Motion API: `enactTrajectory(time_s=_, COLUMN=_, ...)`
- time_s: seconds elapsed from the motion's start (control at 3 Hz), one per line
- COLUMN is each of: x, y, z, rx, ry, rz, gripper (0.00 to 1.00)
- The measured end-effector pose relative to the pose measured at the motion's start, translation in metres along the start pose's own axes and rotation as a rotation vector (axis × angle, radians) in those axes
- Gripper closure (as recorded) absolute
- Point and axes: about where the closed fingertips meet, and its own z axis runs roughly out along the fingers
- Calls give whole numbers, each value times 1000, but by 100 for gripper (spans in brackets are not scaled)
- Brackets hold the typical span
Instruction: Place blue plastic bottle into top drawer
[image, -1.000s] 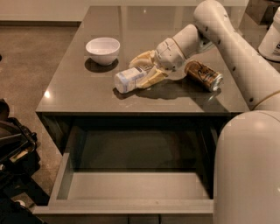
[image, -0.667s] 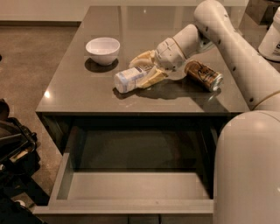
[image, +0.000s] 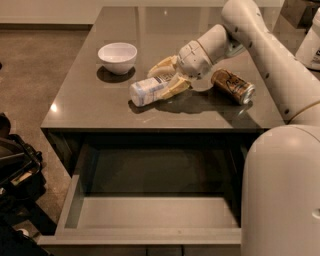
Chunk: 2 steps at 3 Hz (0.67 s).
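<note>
Change vs 1 s ago: none seen; bottle, can, bowl, arm all in same spots
Counts: 1 bowl, 1 bottle, 1 can, 1 open drawer, 1 gripper w/ 2 yellowish fingers
Floor, far left: dark gear (image: 12, 167), can't tell what
Bowl (image: 117, 56): white, upright, on countertop (image: 95, 107) left-rear, well apart from bottle
Blue plastic bottle (image: 146, 91): lying on its side mid-counter, base end pointing left-front, not in drawer
Gripper (image: 157, 85): low over counter at bottle's cap end; fingers (image: 164, 66) pressed in on bottle, one behind it, one in front, both look to be touching
Can (image: 232, 86): gold-brown, on its side, right of gripper, near but apart from bottle
Arm (image: 260, 47): white, comes in from upper right, passes over the can
Top drawer (image: 150, 235): pulled out below counter's front edge, grey inside
Robot body (image: 282, 195): white, fills lower right, hides drawer's right end
</note>
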Motion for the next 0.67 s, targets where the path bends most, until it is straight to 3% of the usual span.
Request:
enactTrajectory(time_s=0.33, x=-31, y=11, z=-29, rx=106, ry=17, rz=11, gripper=100)
enactTrajectory(time_s=0.67, x=-126, y=32, z=-65, rx=289, ry=-18, rz=-44, gripper=100)
